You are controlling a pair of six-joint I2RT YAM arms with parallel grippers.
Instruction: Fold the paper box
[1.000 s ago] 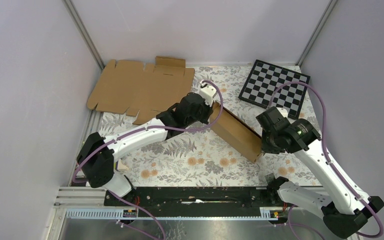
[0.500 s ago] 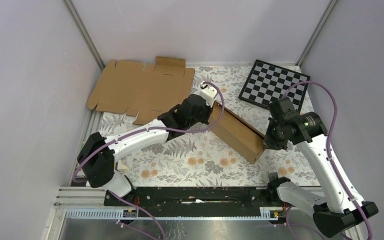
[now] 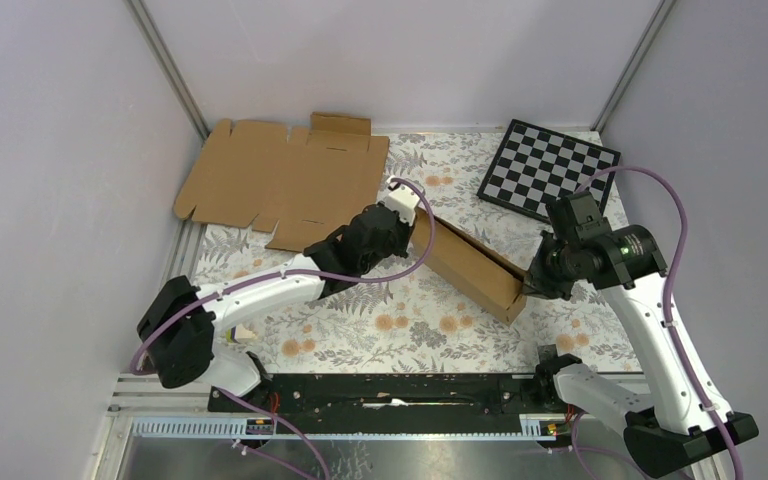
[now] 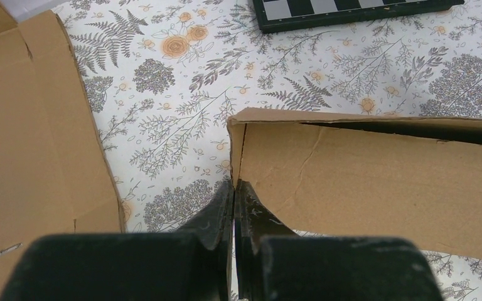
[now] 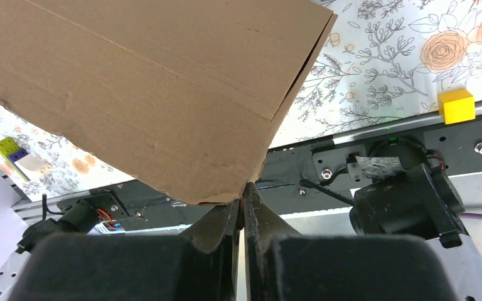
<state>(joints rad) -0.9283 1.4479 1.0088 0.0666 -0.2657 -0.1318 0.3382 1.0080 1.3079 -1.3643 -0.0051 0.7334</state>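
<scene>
The paper box (image 3: 465, 265) is a long, narrow brown cardboard shape held diagonally above mid-table. My left gripper (image 3: 413, 230) is at its far-left end, shut on the end wall; in the left wrist view the fingers (image 4: 216, 216) pinch the cardboard edge of the box (image 4: 364, 182). My right gripper (image 3: 530, 288) is at its near-right end, shut on the box's corner. In the right wrist view the box (image 5: 150, 94) fills the top and its corner enters my gripper (image 5: 245, 191).
A flat brown cardboard sheet (image 3: 280, 180) lies at the back left. The checkerboard (image 3: 550, 178) lies at the back right. A black rail (image 3: 380, 392) runs along the near edge. A yellow block (image 5: 457, 105) sits by the rail.
My right arm has risen slightly and turned at the wrist, its gripper now at the box's near-right corner. My left arm has drawn back to the left, and the box's far end has shifted slightly left.
</scene>
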